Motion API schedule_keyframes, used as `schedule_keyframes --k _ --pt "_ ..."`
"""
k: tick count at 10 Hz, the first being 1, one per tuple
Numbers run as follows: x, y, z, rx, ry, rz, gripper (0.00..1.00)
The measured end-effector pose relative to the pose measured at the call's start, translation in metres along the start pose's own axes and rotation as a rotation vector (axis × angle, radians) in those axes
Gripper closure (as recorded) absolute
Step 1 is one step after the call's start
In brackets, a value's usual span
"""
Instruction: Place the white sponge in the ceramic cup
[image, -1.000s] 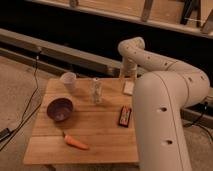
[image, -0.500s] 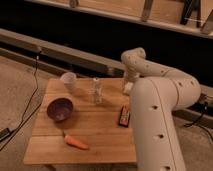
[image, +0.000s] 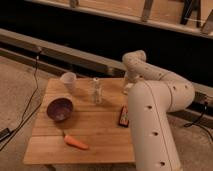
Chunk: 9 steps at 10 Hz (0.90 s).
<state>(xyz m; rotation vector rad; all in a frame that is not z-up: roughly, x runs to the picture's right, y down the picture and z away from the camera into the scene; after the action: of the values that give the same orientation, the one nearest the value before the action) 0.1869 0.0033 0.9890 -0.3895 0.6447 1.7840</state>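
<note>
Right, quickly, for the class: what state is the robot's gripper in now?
Gripper: low over the far right of the wooden table, behind the dark packet; open, closed or holding something cannot be told.

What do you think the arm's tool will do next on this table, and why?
Probably a small drop to take hold of the white sponge. The tool hangs low at the far right edge of the table; the sponge is only partly visible, so likely beneath it. The ceramic cup waits at the far left, past the clear bottle.
</note>
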Motion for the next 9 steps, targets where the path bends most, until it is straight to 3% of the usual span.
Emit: schedule_keyframes --k 7,9 --pt "-0.007 0.008 0.016 0.006 0.020 -0.003 0.36" --pt "-0.008 0.008 0.019 0.006 0.022 0.003 0.50"
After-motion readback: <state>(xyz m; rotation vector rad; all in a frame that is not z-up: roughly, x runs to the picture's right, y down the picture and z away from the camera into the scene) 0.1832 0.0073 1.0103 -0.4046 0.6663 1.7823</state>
